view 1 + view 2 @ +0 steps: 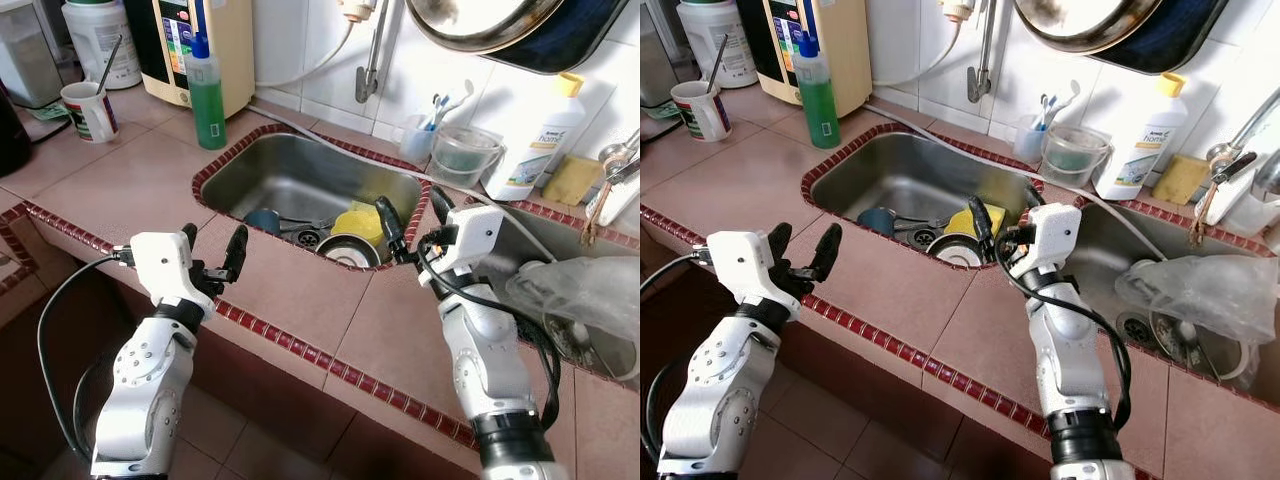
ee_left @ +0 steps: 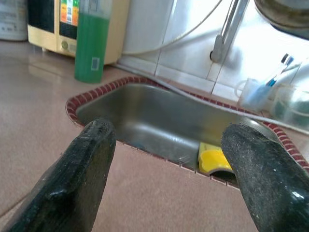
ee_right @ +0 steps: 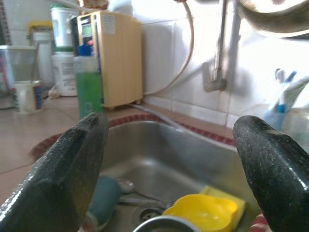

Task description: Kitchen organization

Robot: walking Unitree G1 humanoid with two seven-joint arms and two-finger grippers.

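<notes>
Two open pincers, left pincer (image 1: 213, 252), right pincer (image 1: 414, 217), two sinks (image 1: 300, 170)

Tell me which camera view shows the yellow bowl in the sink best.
The left eye view: the yellow bowl lies unobstructed from above in the sink. The right eye view has the right gripper beside it. Both wrist views show it low, partly cut off.

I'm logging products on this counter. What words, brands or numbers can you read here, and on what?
"home": white bottle with yellow cap right of the sink; its smaller print is too blurred.
Green bottle: label unreadable.
Cream appliance: panel print too small.
White cup: markings illegible.
</notes>
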